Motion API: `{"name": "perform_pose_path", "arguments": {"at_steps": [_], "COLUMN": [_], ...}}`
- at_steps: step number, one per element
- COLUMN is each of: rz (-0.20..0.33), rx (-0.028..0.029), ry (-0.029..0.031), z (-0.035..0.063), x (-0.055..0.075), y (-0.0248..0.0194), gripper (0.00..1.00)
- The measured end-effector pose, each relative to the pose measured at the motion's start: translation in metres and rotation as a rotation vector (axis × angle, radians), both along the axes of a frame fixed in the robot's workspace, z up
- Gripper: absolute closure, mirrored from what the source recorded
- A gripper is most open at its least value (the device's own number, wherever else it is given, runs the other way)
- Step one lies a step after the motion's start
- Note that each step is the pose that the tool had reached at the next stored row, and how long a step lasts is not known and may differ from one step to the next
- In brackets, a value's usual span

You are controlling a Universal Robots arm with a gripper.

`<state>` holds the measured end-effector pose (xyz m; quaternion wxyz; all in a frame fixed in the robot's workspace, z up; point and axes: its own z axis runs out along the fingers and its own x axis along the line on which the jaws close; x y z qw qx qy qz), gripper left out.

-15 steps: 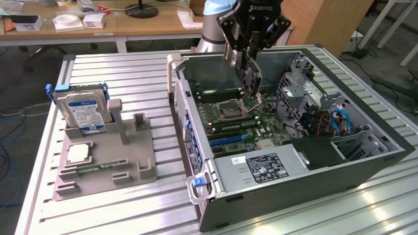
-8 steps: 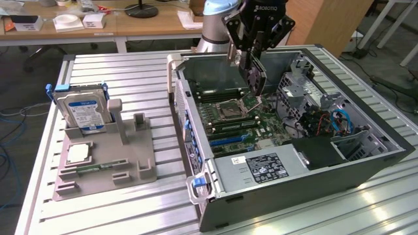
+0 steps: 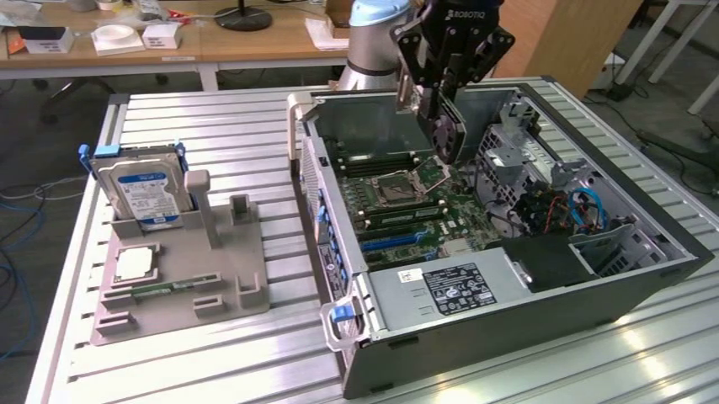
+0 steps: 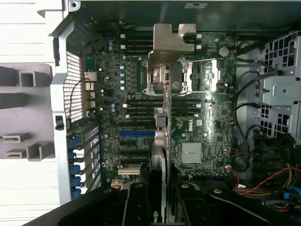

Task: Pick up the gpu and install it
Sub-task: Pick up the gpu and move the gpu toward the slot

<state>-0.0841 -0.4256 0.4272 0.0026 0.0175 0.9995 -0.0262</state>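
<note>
Currently the gripper (image 3: 436, 94) is clenched on the gpu (image 3: 443, 133) and holds it on edge over the open computer case (image 3: 629, 290). In the exterior view the card hangs at about one o'clock from the CPU socket (image 3: 402, 181), above the motherboard (image 3: 422, 215). It shows there as a thin dark slab with a paler rim. From the wrist camera the gpu (image 4: 167, 54) is seen edge-on: a bent silver bracket at the far end, then a narrow strip running back between the gripper's black fingers (image 4: 137, 207). Neither broad face can be made out in that view, and the frame's edge cuts off the gripped end. The card's lower edge does not touch the board. The hard drive (image 3: 141, 192) stands at nine o'clock from the case, on the slatted counter (image 3: 225, 126).
</note>
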Motion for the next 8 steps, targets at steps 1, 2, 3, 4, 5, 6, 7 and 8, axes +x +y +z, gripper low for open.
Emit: {"name": "perform_pose_path", "arguments": {"at_steps": [1, 2, 3, 4, 5, 6, 7, 8], "rz": [0.0, 0.0, 0.0, 0.0, 0.0, 0.0, 0.0, 0.0], "rx": [-0.0001, -0.0001, 0.0, 0.0, 0.0, -0.0001, -0.0001, -0.0001], "ry": [0.0, 0.0, 0.0, 0.0001, 0.0001, 0.0001, 0.0001, 0.0001], "z": [0.0, 0.0, 0.0, 0.0, 0.0, -0.0001, -0.0001, -0.0001], "x": [0.0012, 0.0024, 0.0036, 0.005, 0.0064, 0.0078, 0.0093, 0.0108], "y": [0.0, 0.0, 0.0, 0.0, 0.0, 0.0, 0.0, 0.0], "gripper": [0.74, 0.74, 0.74, 0.74, 0.74, 0.74, 0.74, 0.74]}}
